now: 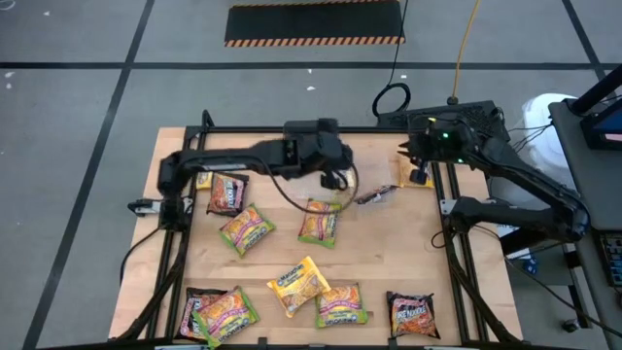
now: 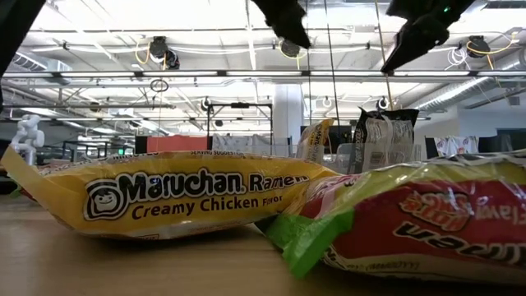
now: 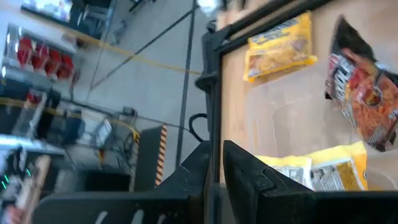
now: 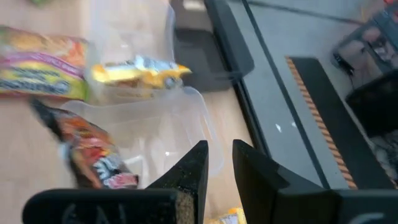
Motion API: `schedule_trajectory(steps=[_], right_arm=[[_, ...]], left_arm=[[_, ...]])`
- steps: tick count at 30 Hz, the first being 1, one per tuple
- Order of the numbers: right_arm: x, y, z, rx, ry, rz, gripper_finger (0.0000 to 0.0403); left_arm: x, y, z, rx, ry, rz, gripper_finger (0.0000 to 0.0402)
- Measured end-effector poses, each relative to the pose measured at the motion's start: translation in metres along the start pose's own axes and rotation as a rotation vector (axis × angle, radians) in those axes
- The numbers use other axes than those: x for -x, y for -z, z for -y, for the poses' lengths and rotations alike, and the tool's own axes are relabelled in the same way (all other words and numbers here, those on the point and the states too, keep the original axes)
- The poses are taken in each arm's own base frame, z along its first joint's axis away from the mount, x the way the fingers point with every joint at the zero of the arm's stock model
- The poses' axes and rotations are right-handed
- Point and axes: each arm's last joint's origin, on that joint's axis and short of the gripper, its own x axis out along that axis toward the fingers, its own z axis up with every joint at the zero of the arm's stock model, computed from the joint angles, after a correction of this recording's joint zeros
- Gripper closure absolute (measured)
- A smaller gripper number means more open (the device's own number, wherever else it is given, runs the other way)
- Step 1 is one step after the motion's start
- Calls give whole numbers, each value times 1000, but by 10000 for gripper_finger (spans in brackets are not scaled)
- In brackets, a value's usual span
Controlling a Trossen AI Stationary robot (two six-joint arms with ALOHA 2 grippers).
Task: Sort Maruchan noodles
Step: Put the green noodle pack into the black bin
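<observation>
Maruchan noodles [image 1: 297,283], flat crinkly yellow, green-edged and dark packets, lie scattered over the wooden surface [image 1: 389,253] from above. Left gripper [image 3: 214,165] and right gripper [image 4: 219,165] each show narrowly parted, empty fingers; approach one packet squarely.

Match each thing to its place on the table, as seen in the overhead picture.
Things:
1. left gripper
2. right gripper
3. yellow Creamy Chicken packet
4. overlapping dark and green-edged packets

Places:
a. bottom-left corner
b. top-right edge
c. bottom middle
d. top middle

Pairs: 1-d; 2-b; 3-c; 4-a
</observation>
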Motion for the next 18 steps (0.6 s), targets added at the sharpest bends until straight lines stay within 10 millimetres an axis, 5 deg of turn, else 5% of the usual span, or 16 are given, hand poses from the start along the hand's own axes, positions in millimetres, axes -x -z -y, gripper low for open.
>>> schedule_trajectory(steps=[9, 18], right_arm=[[36, 3, -16, -93, -223, 229, 332], [51, 4, -29, -165, -472, 310, 332]], left_arm=[[64, 20, -38, 209, 33, -89, 353], [114, 40, -37, 372, 223, -212, 353]])
